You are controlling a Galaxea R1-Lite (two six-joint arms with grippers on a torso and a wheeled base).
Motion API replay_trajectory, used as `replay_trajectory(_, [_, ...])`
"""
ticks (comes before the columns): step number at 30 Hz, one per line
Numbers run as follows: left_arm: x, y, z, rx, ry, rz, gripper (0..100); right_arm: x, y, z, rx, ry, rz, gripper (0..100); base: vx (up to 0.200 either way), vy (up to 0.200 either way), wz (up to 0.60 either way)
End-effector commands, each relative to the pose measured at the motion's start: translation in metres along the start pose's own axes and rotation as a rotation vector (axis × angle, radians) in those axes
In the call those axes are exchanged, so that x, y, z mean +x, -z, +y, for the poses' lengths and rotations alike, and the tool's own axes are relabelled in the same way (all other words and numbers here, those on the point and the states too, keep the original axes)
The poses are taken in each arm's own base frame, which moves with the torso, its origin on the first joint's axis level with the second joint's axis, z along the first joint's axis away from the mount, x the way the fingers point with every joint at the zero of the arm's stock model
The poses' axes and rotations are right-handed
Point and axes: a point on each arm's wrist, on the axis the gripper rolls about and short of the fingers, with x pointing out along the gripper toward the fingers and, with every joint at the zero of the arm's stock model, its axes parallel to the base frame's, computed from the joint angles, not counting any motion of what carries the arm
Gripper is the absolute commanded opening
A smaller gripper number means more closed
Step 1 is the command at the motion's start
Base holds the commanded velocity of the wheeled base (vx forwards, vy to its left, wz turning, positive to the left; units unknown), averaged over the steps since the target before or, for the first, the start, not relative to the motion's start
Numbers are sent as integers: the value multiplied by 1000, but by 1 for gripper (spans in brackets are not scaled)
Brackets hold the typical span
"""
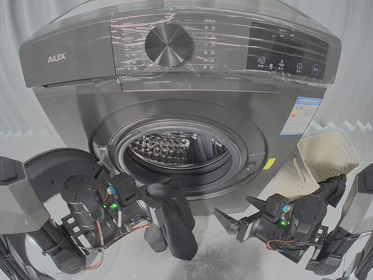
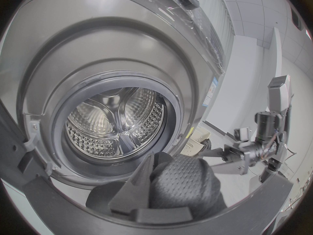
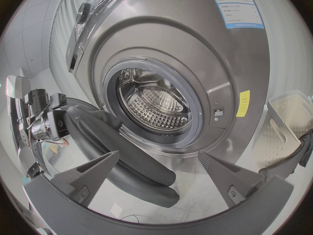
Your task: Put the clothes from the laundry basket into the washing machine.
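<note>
Black and doubled over, one garment (image 1: 176, 222) hangs from my left hand (image 1: 157, 214), whose fingers are clamped on its upper fold. It sits just below and in front of the open port of the washing machine (image 1: 175, 98), not yet past the rubber seal. The drum (image 1: 167, 148) looks bare from every view, so I judge nothing has gone in yet. The door (image 1: 50, 172) stands swung wide on my left.

My right hand (image 1: 232, 206) sits low to the right of the port, fingers spread wide with nothing between them.

The cream laundry basket (image 1: 330, 152) stands tilted just beside the machine's right side. A second dark garment (image 1: 334, 189) drapes over its near rim, and what I can see of the inside looks bare. By my reckoning two pieces remain: the one in hand needs lifting into the drum, then the one on the rim.
</note>
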Motion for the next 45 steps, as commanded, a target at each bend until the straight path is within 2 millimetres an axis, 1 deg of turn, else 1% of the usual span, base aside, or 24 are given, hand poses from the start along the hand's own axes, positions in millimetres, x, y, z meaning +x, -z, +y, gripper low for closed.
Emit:
replay_trajectory(1, [41, 18, 4, -13, -3, 3, 0, -1, 0, 2, -1, -6, -1, 100, 0, 0, 0])
replay_trajectory(2, [41, 18, 4, -13, -3, 3, 0, -1, 0, 2, -1, -6, -1, 100, 0, 0, 0])
replay_trajectory(3, [53, 19, 7, -14, -7, -15, 0, -1, -1, 2, 1, -5, -4, 100, 0, 0, 0])
replay_trajectory(7, [72, 20, 9, -15, -10, -45, 0, -2, -2, 2, 2, -7, -9, 100, 0, 0, 0])
replay_trajectory(13, [88, 33, 15, -15, -25, -37, 0, -1, -1, 2, 1, -5, -4, 100, 0, 0, 0])
replay_trajectory(17, [104, 38, 23, -15, -39, -58, 0, -1, 0, 2, 0, -8, -2, 100, 0, 0, 0])
replay_trajectory(21, [126, 43, 34, -15, -60, -98, 0, -1, 1, 4, -3, -14, 2, 100, 0, 0, 0])
replay_trajectory(24, [147, 50, 49, -8, -108, -135, 0, -1, 1, 4, -3, -14, 4, 100, 0, 0, 0])
replay_trajectory(26, [159, 54, 54, -6, -129, -155, 0, -1, 1, 4, -3, -14, 4, 100, 0, 0, 0])
replay_trajectory(29, [169, 61, 60, -5, -138, -156, 0, -1, 2, 4, -3, -13, 6, 100, 0, 0, 0])
replay_trajectory(33, [179, 64, 62, -7, -144, -124, 0, 0, 4, 5, -4, -13, 11, 100, 0, 0, 0])
replay_trajectory(35, [186, 63, 63, -7, -148, -114, 0, 0, 4, 5, -5, -13, 12, 100, 0, 0, 0])
replay_trajectory(37, [194, 58, 65, -5, -164, -110, 0, 1, 5, 4, -6, -11, 17, 100, 0, 0, 0])
replay_trajectory(38, [194, 58, 65, -5, -164, -110, 0, 1, 5, 4, -6, -11, 17, 100, 0, 0, 0])
replay_trajectory(40, [207, 52, 68, -5, -213, -102, 0, 1, 6, 4, -8, -10, 21, 100, 0, 0, 0])
replay_trajectory(43, [220, 47, 83, 2, -253, -108, 0, 1, 6, 4, -8, -10, 21, 100, 0, 0, 0])
replay_trajectory(45, [229, 45, 90, 14, -266, -108, 0, 1, 6, 4, -8, -10, 21, 100, 0, 0, 0])
